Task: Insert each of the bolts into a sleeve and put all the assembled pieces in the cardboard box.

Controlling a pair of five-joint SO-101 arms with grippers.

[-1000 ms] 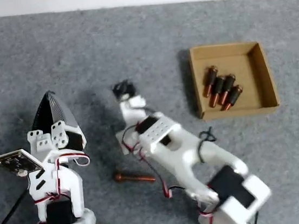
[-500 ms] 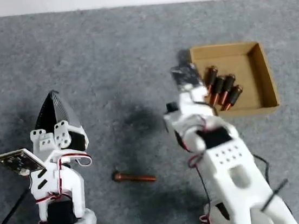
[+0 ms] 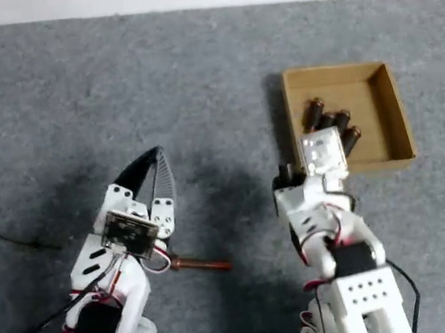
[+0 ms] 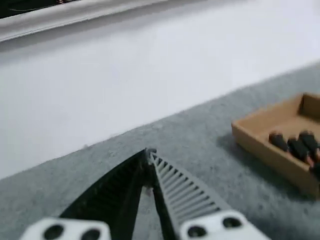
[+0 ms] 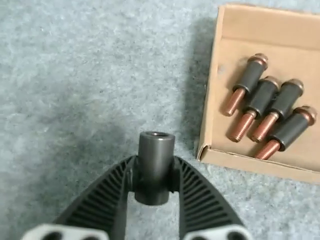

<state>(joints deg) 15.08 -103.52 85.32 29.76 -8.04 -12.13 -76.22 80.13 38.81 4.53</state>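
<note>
Sleeve [image 5: 155,150] is being clamped between right gripper [image 5: 152,169] jaws, bore facing outward, presumably to accept the bolt [image 3: 202,263]; left gripper [image 4: 148,154] is hanging closed, empty.

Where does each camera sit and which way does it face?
High view: fixed overhead, looking down on left arm, right arm, a loose bolt and the cardboard box.
Left wrist view: left arm, facing across the table to a wall, over the shut left gripper.
Right wrist view: right arm, looking down past the right gripper clamping a sleeve.
All share the box with assembled pieces.
</note>
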